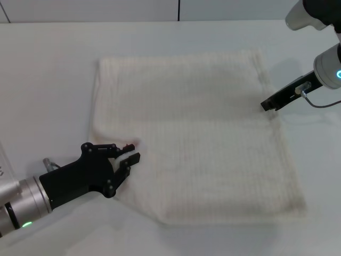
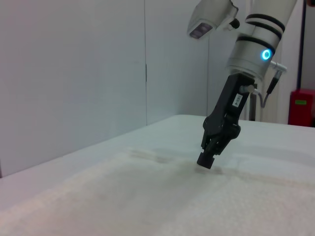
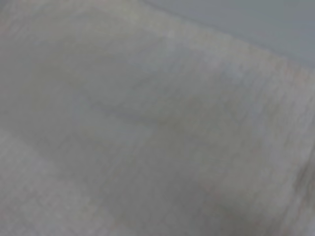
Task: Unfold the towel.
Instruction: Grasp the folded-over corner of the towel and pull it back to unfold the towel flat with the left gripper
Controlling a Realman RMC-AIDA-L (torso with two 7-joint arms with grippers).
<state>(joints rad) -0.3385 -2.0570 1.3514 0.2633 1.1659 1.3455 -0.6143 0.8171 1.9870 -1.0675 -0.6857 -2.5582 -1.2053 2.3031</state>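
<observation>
While the head view shows the towel spread mid-worktop, the left end effector, fingers parted, straddles the hem by the near-left corner. The right end effector meets the right hem. In the left wrist view, the right end effector's tip presses the cloth; its grip cannot be determined. The right wrist view shows towel and some bare worktop. Cloth lies inboard of both; neither arm is clearly nearer.

Left gripper: low near the table's front-left corner, fingers parted, reaching inward.
Right gripper: down by the table's right edge, angled steeply, tip low, fingers drawn together.
</observation>
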